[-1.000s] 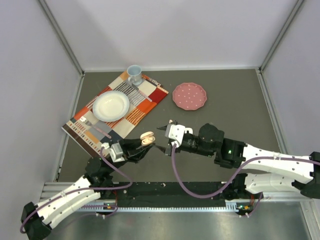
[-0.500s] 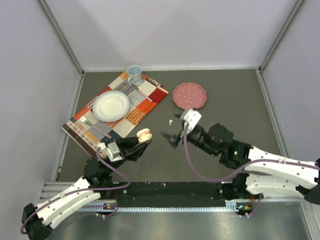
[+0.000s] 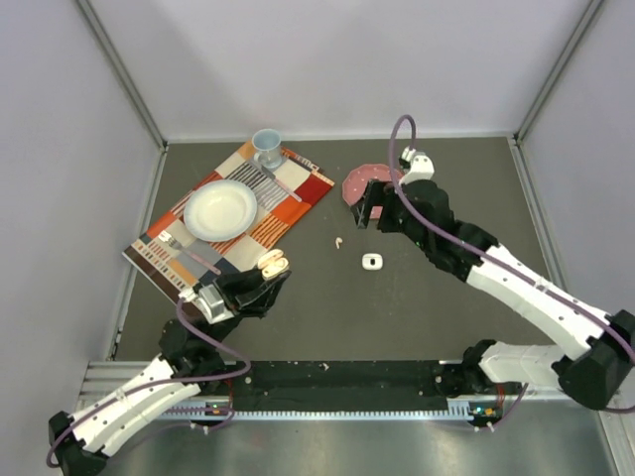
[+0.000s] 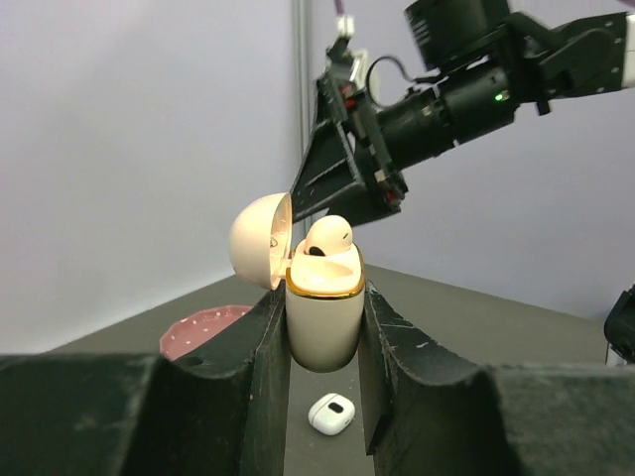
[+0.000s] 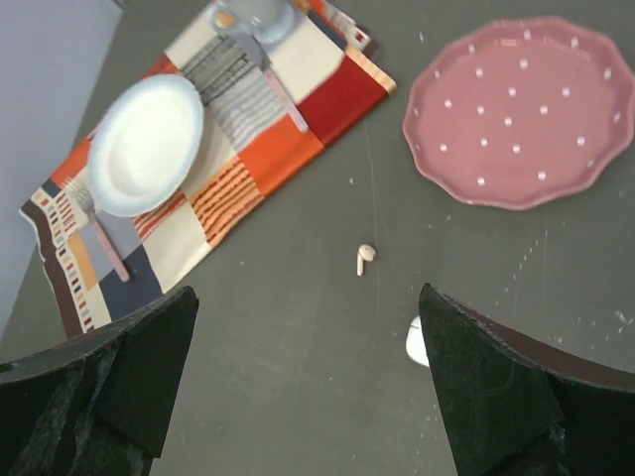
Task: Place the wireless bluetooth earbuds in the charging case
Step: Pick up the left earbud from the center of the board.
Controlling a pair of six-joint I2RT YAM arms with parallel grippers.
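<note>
Peach plastic first: the left arm's fingers (image 4: pixel 248 367) were clamped on the open charging case (image 4: pixel 323 317). Its lid was hinged back over the left-hand finger, and one seated earbud (image 4: pixel 327 238) poked up just above the fingertips. So that arm was busy being a holder, and from the look of it the next bud was the right arm's job. The right arm's fingers (image 5: pixel 496 387) were spread wide with nothing between them, hanging well above the counter (image 3: pixel 317 317). In that wrist view, the loose earbud (image 5: pixel 364 259) lay flat on the counter in the gap between the two fingers. It sat a bit closer to the right-hand finger and a little beyond the tips. Its stem ran roughly fore-and-aft, crosswise to the line the fingers close along, so I'd guess a straight drop with a small sideways nudge would pinch it across the thin way without twisting the wrist. A small white case (image 5: pixel 417 342) peeked out just beside the inner edge of that same right-hand finger, near the bud but not touching it, so worth not bumping on the way down. The pink plate (image 5: pixel 521 109) sat further out past that finger, well apart from the bud. From overhead, the right arm was clearly the nearer one to the bud.
</note>
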